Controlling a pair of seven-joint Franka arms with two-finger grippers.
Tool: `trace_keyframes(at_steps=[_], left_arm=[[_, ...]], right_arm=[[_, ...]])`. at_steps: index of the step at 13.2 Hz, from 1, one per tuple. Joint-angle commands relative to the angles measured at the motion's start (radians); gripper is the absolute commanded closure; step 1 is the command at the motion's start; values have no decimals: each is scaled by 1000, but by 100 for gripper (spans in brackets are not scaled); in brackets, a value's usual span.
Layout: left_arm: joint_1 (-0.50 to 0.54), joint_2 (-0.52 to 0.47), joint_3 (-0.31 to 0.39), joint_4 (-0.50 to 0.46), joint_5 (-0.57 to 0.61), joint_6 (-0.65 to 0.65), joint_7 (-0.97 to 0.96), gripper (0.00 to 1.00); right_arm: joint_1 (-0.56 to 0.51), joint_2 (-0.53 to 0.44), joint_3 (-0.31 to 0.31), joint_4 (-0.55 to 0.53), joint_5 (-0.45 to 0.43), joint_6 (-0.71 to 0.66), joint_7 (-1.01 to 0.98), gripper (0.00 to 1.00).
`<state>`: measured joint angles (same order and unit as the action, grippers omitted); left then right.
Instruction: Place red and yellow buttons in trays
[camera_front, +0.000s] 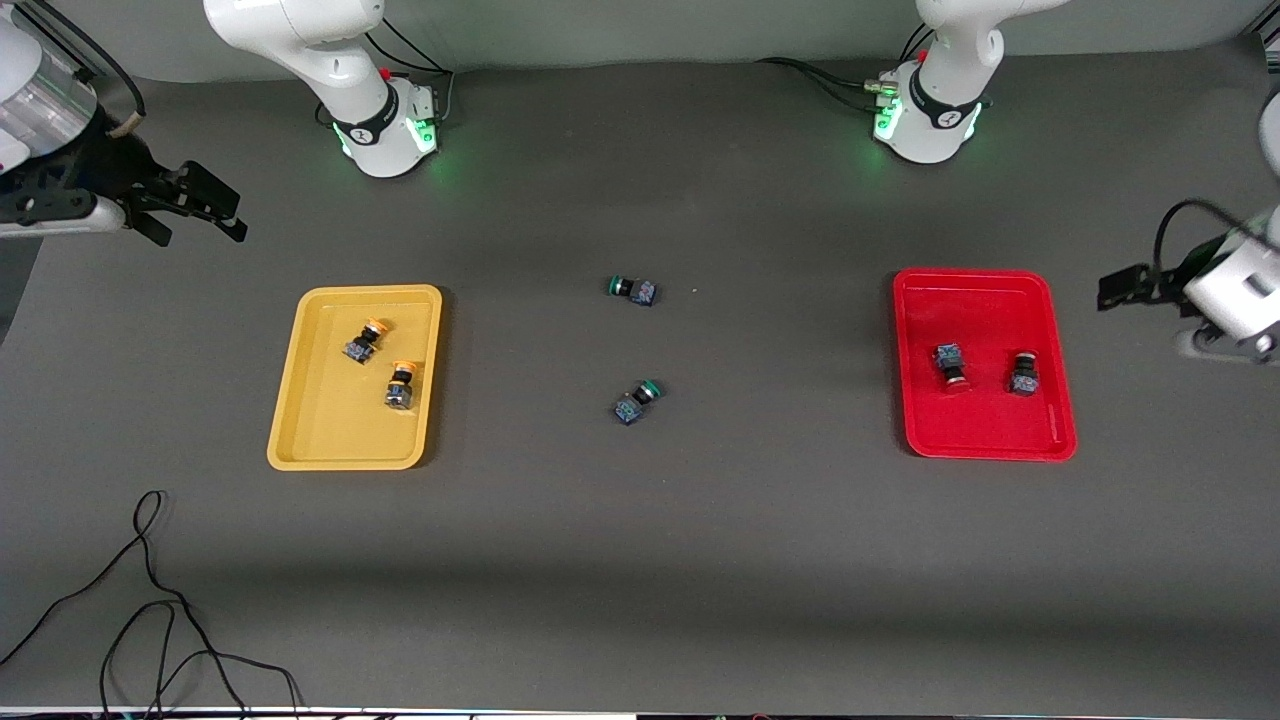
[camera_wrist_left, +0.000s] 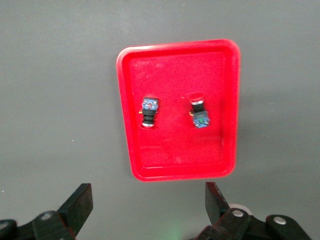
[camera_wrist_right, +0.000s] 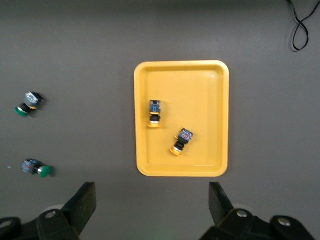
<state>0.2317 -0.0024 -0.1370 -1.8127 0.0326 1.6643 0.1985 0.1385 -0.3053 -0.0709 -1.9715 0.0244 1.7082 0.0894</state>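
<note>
Two yellow buttons (camera_front: 365, 340) (camera_front: 401, 385) lie on their sides in the yellow tray (camera_front: 330, 430). Two red buttons (camera_front: 951, 364) (camera_front: 1023, 373) lie in the red tray (camera_front: 985, 425). My right gripper (camera_front: 200, 225) hangs open and empty over bare table toward the right arm's end, off the yellow tray (camera_wrist_right: 200, 90). My left gripper (camera_front: 1125, 288) hangs open and empty over bare table toward the left arm's end, beside the red tray (camera_wrist_left: 175, 65). The left wrist view shows the red buttons (camera_wrist_left: 149, 111) (camera_wrist_left: 199, 114), and the right wrist view shows the yellow buttons (camera_wrist_right: 155, 114) (camera_wrist_right: 181, 141).
Two green-capped buttons (camera_front: 632, 290) (camera_front: 638, 401) lie on the dark table between the trays, one nearer the front camera than the other. A black cable (camera_front: 150, 600) loops on the table near the front edge at the right arm's end.
</note>
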Motion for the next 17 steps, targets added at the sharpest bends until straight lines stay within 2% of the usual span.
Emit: trace_keyframes(at_steps=[1, 2, 4, 5, 7, 9, 17], left_arm=[[-40, 4, 5, 93, -30, -78, -17, 0], [-90, 4, 28, 113, -31, -98, -57, 0], [-228, 9, 120, 142, -31, -116, -117, 0], [-259, 9, 134, 144, -31, -116, -138, 0], [-276, 21, 135, 164, -31, -118, -146, 0], [-278, 67, 135, 234, -34, -145, -145, 0], [-273, 22, 134, 181, -30, -136, -137, 0]], right_arm=[[0, 46, -1, 46, -18, -30, -37, 0], [-2, 43, -3, 54, -18, -39, -37, 0], [1, 37, 0, 65, -20, -67, -31, 0], [1, 37, 2, 68, -20, -68, -33, 0], [0, 47, 0, 85, -23, -68, -33, 0], [0, 57, 0, 83, -27, -68, -34, 0], [0, 72, 0, 88, -27, -67, -33, 0]])
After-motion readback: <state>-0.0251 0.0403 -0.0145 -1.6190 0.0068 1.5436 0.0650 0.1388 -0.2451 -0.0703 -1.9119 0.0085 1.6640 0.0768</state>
